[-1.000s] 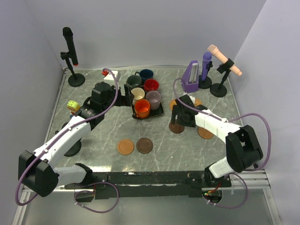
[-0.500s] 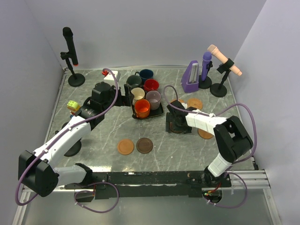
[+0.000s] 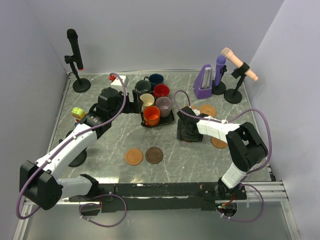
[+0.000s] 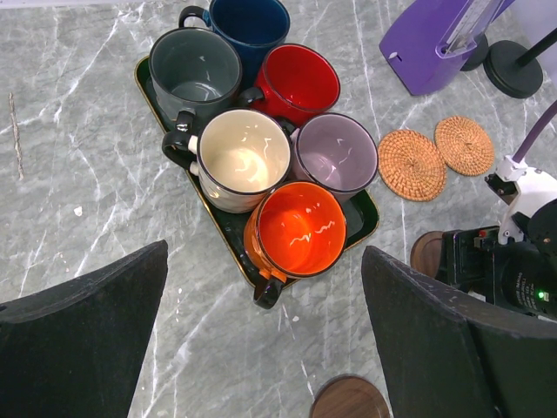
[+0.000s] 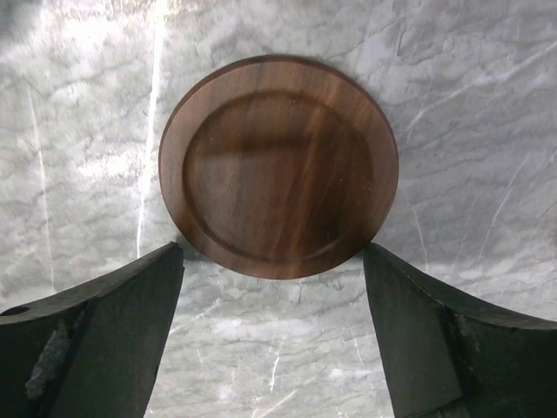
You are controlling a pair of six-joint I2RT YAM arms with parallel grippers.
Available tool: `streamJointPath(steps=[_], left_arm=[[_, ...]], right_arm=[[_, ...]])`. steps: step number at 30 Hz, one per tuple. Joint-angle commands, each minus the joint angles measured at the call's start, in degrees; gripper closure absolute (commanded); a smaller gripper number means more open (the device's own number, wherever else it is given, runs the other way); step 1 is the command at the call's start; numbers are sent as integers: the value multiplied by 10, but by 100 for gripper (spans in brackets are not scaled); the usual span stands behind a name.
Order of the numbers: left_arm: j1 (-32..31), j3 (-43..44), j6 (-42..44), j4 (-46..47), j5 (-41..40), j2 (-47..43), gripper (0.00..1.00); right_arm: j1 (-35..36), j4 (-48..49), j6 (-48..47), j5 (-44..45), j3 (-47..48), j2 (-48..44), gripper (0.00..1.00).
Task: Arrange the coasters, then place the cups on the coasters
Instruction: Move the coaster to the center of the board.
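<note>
just ahead of right pincer (image 5: 271, 261), dark coaster (image 5: 278, 165)

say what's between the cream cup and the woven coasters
The mauve-grey cup, between cream cup and woven coasters, shown in the left wrist view.

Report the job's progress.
Done: a tan round coaster and a dark brown one lie side by side up front. In hand: the open right gripper sits over a second dark brown wooden coaster. Left: the woven coasters, and six mugs in the black tray.
</note>
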Motion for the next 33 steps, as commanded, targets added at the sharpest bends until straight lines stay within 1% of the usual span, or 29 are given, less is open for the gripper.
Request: streamJointPath(steps=[1,9,24,33], left_arm=[[-2,19,2,14,-3,-7,3],[-2,18,3,14,-4,-8,3],[-3,19,2,14,-1,-5,3],[-3,19,2,14,-2,-3,3]], right_arm=[[-7,4,10,41,-1,25,12],[-20,12,-2,45,2,22,16],[-56,15,-20,47,13,27,17],[-59,13,-28,48,35,44,17]])
